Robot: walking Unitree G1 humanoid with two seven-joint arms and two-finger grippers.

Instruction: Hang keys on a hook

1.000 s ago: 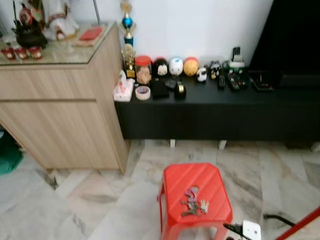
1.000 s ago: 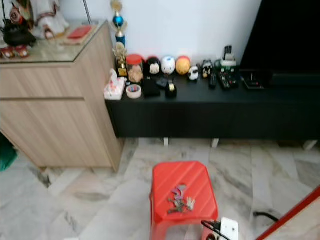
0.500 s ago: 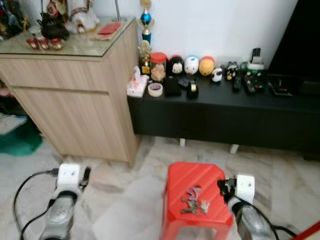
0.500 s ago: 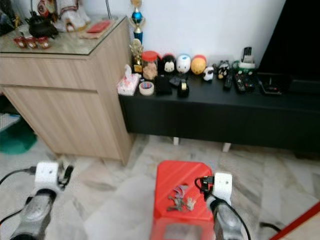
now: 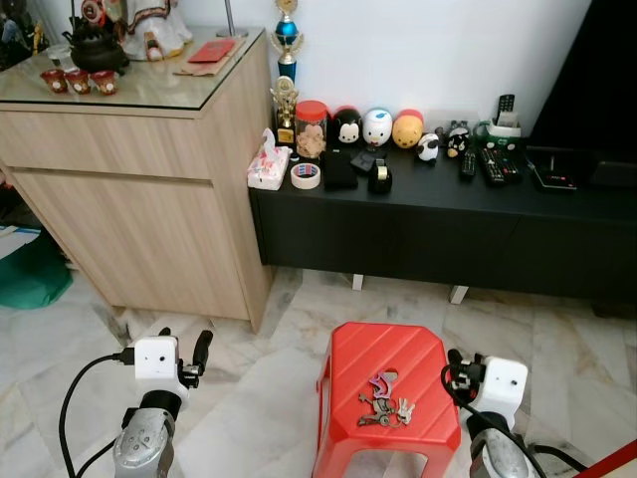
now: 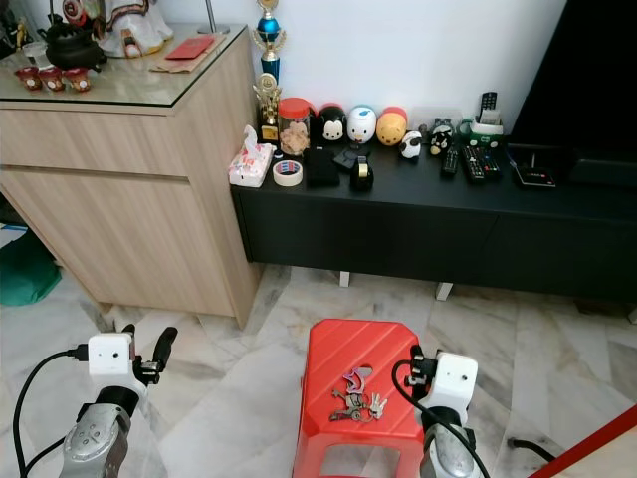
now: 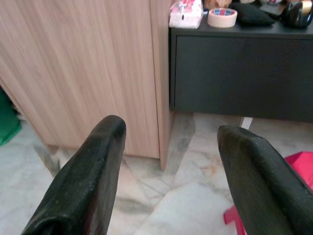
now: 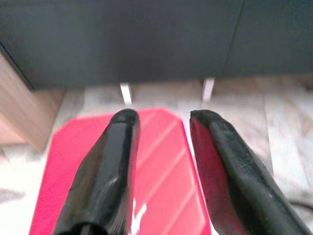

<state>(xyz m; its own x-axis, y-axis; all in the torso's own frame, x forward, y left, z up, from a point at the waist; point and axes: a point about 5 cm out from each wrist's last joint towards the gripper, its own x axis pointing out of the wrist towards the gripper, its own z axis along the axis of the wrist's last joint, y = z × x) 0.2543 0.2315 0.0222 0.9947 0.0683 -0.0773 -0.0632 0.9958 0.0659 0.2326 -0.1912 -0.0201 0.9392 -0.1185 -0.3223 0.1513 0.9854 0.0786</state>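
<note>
Lying on top of a red stool (image 5: 388, 368), a bunch of keys (image 5: 381, 405) is seen, with a small purple and pink tag on it. The keys are near the front edge of the stool top, and nothing is touching them. The stool is set on a pale marble floor (image 5: 259, 398).

The right gripper (image 8: 161, 122) is held just beside the stool, on its right side. Its two black fingers (image 8: 115, 161) are spread apart, and nothing is held between them. In the right wrist view, the red stool top is seen under and between the fingers. The right arm's white wrist box (image 5: 498, 380) is seen at the stool's right edge.

The left gripper (image 7: 168, 132) is held over the floor, well apart from the stool, on its left side. Its fingers (image 7: 95, 161) are spread wide, and nothing is held in them. In the left wrist view, a wooden cabinet (image 5: 149, 189) and a low black bench (image 5: 448, 214) are seen past the fingers.

The wooden cabinet is placed against the wall on the left, with a glass top (image 5: 129, 85). The black bench is placed just beside it, on the right. On the bench, a roll of tape (image 5: 306, 175), a tissue pack (image 5: 269, 167), a jar with a red lid (image 5: 312, 127), some round toy heads (image 5: 378, 127) and some remote controls (image 5: 493, 164) are laid out. A small trophy (image 5: 287, 60) is stood at the cabinet's corner.
</note>
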